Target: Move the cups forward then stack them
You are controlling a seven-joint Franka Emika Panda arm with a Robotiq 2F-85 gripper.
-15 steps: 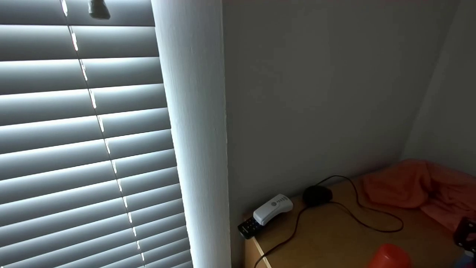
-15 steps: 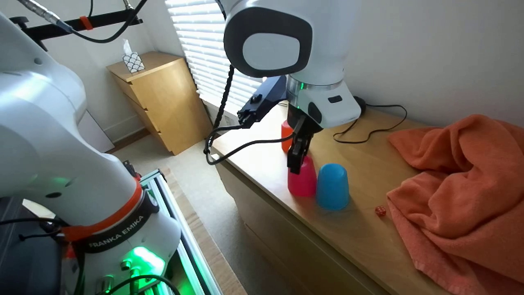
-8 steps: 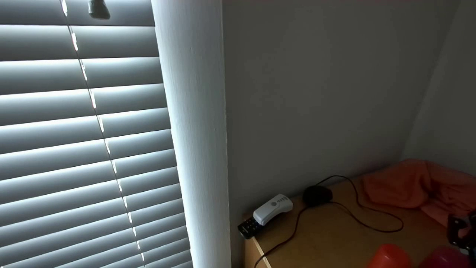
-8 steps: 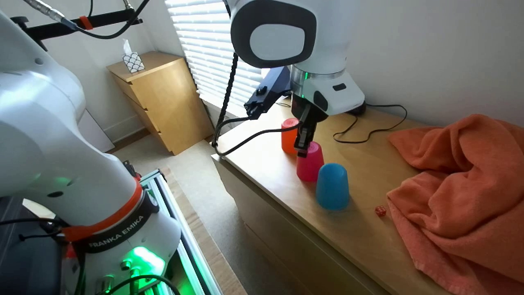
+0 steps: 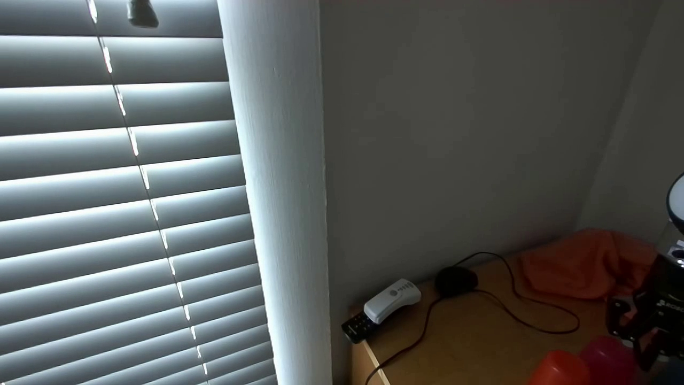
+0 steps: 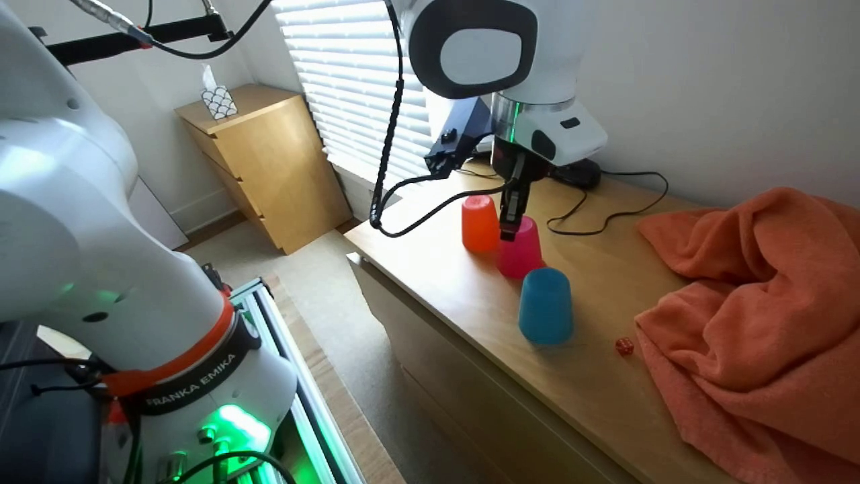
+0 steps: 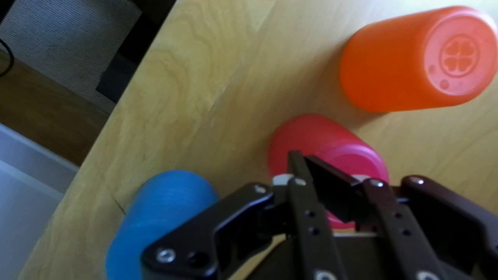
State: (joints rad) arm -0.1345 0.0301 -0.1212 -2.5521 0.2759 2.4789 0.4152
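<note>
Cups [image 6: 546,306], three upturned, insides hidden, gripper [image 7: 303,157] narrow, against the pink cup [image 6: 522,257]

A wooden tabletop [image 6: 605,390] carries three upturned cups [image 6: 480,228] [image 6: 524,257] [image 6: 545,306] and a cloth [image 6: 766,329].

Off the table's edge [image 6: 471,336], the arm's band [image 6: 192,384] reads "FRANKA EMIKA", the hand [image 7: 304,155] "ROBO…"; the orange cup [image 7: 412,62] bears a clover [image 7: 459,55].

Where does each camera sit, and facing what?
An exterior view, seemingly high beside the arm, faces down across the tabletop; base and claw show.
An exterior view, above tabletop level, faces blinds and wall; claw and some arm show.
The wrist camera looks down past the claw at orange cup, pink cup, blue cup.
Both exterior views share pink cup and towel.
</note>
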